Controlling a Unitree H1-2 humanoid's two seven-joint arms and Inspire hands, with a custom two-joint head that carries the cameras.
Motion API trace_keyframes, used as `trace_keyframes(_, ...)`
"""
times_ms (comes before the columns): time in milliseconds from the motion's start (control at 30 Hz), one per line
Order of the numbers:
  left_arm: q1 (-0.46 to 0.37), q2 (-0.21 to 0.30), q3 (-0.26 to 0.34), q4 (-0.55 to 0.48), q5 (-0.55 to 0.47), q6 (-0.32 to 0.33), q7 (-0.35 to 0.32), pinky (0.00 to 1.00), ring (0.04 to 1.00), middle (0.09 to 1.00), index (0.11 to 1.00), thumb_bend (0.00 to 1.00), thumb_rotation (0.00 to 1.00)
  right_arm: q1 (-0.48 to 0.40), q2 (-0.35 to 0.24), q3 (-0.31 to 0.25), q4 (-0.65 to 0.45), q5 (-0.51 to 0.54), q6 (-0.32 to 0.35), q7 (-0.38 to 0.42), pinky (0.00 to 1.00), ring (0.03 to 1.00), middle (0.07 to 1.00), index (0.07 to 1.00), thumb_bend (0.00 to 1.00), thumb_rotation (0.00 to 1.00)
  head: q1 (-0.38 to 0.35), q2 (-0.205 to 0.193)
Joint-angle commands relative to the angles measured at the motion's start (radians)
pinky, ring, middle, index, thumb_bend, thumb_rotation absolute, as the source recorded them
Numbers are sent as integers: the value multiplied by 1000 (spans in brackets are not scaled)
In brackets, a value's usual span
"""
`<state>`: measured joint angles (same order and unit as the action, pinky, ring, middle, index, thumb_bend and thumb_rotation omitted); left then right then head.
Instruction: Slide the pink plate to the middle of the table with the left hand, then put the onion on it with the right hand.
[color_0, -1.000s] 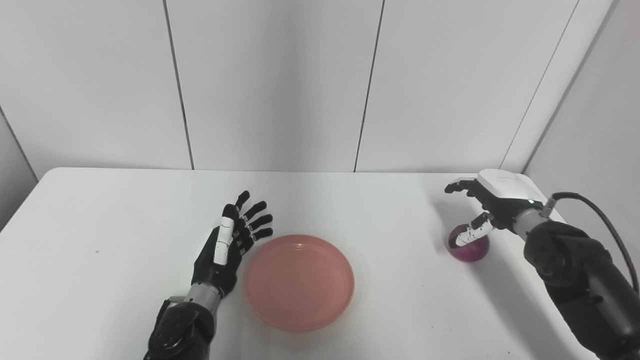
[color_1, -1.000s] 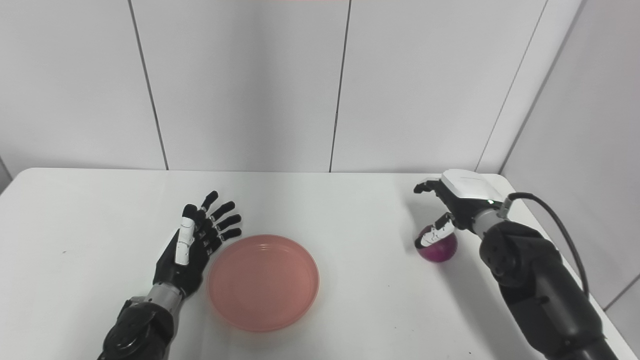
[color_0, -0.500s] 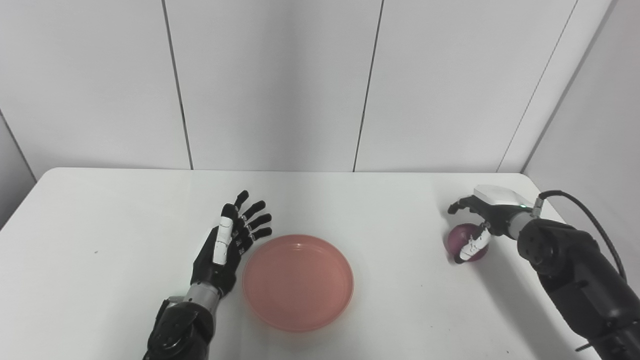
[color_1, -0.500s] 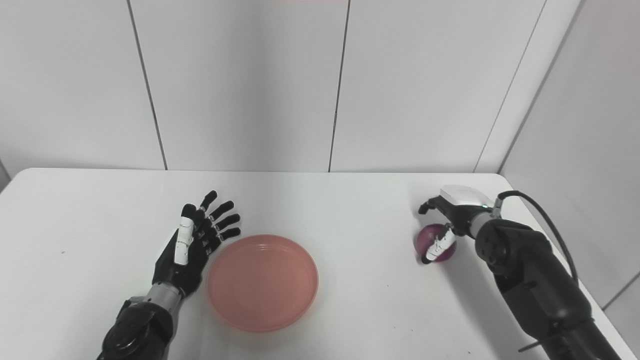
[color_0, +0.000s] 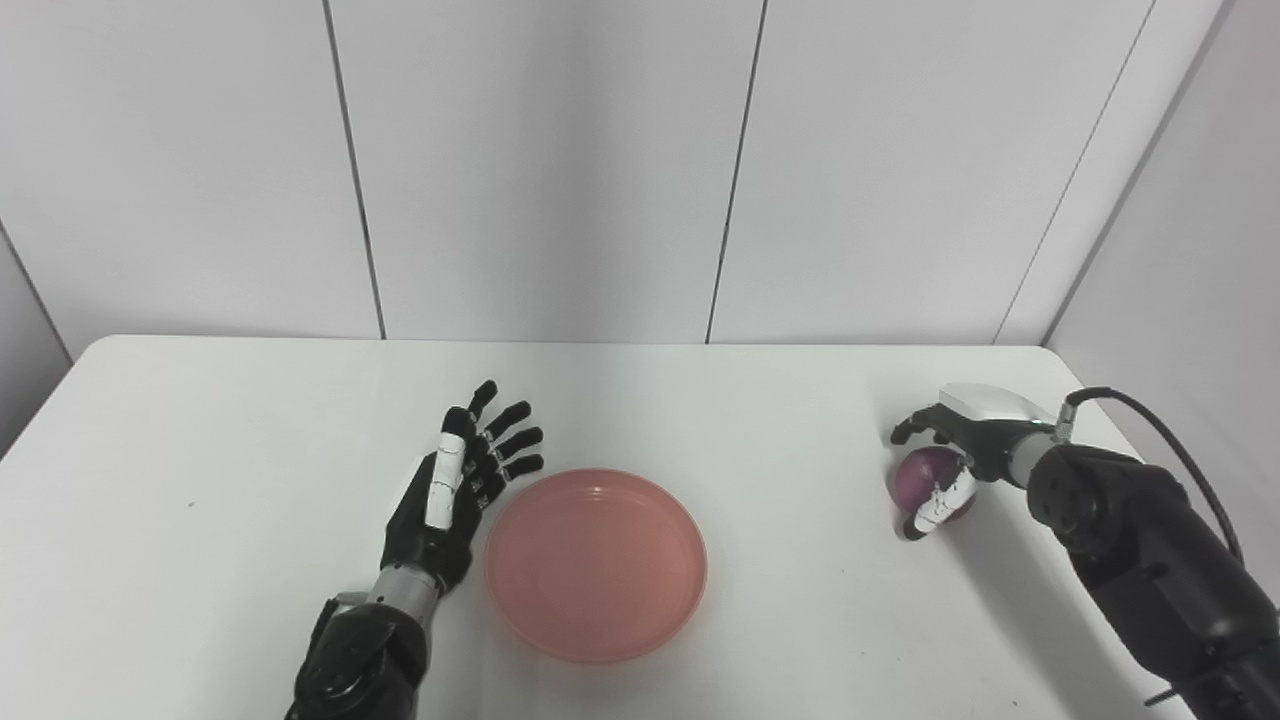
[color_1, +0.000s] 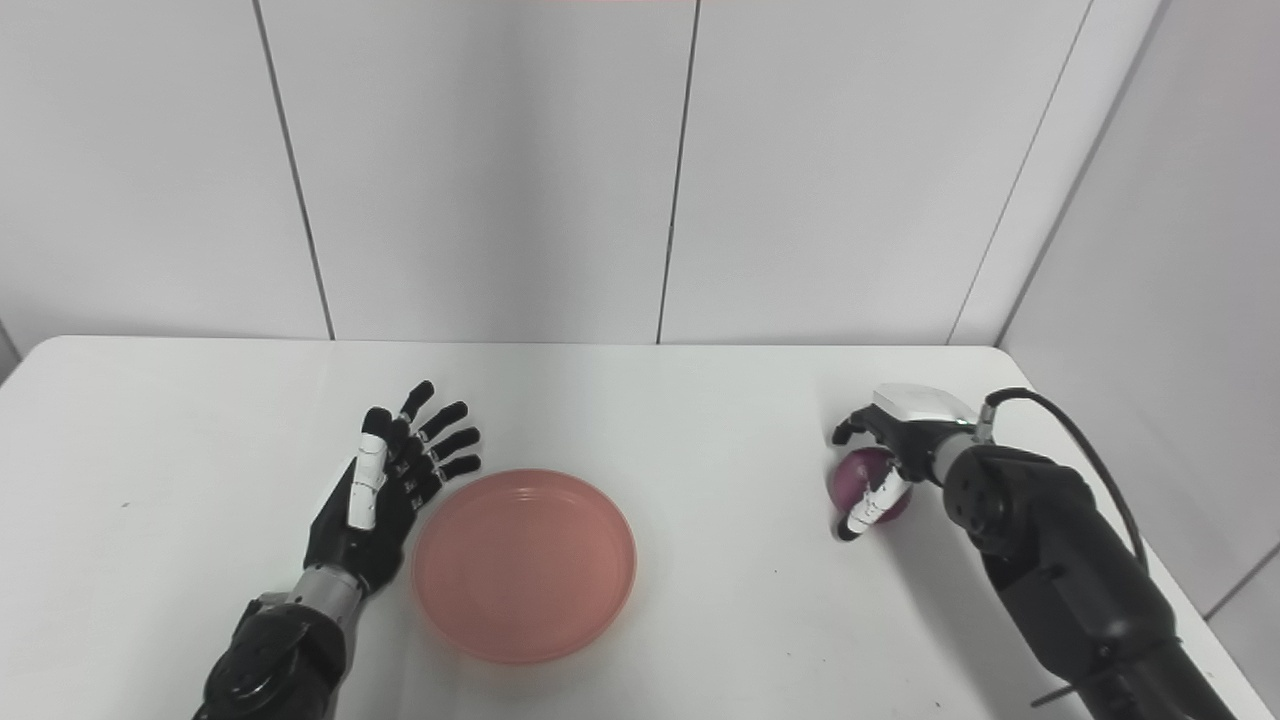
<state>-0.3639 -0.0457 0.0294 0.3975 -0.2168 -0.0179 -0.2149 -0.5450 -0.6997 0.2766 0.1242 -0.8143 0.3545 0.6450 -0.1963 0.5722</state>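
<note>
The right hand (color_0: 950, 455) has dropped onto the red onion (color_0: 928, 476), fingers curling around it; left hand (color_0: 455, 490) open beside the pink plate (color_0: 596, 565).

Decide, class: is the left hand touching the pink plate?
Cannot tell. In both eye views the left hand lies open right beside the pink plate; neither shows a gap or contact plainly.

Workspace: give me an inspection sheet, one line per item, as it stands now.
Surface: white table, a few small dark specks.
Job's things: pink plate near the middle, empty; onion on the table at the right.
Clutter: nothing seen.
Hands: left hand open, beside the plate's left rim; right hand curled over the onion, grip not clear.
Cables: black cable on the right arm.
Surroundings: white panelled walls.
</note>
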Motion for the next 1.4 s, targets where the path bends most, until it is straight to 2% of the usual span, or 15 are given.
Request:
trace_keyframes(0, 31, 1, 0, 37, 2, 55, 14, 760, 825, 890, 969, 964, 924, -25, -19, -10, -24, -6, 19, -13, 612, 813, 868, 808, 1000, 225, 1, 1)
trace_keyframes(167, 28, 4, -1, 46, 3, 50, 11, 764, 825, 893, 970, 965, 922, -20, -14, -6, -20, -10, 19, -15, 609, 799, 862, 811, 1000, 227, 1, 1)
trace_keyframes(367, 28, 5, -4, 42, 4, 51, 8, 765, 825, 893, 970, 968, 923, -29, -26, 8, -16, -9, 22, 25, 656, 815, 873, 816, 1000, 248, 1, 3)
trace_keyframes(633, 28, 5, -4, 37, 3, 59, 11, 760, 821, 891, 966, 973, 922, -46, -35, 19, -11, -16, 52, 80, 670, 837, 891, 823, 1000, 229, 2, 7)
trace_keyframes(867, 28, 6, -4, 30, 3, 66, 13, 758, 822, 890, 967, 976, 924, -41, -41, 9, -14, 3, 63, 90, 662, 823, 874, 810, 1000, 193, 1, 7)
trace_keyframes(1233, 32, 8, -7, 28, 8, 66, 15, 752, 822, 888, 964, 974, 928, -39, -54, 22, -8, -4, 69, 108, 664, 807, 848, 819, 1000, 225, 0, 10)
trace_keyframes(1367, 32, 8, -7, 31, 10, 62, 16, 746, 821, 887, 965, 971, 934, -41, -55, 21, 9, -2, 69, 102, 663, 805, 844, 823, 1000, 179, -1, 10)
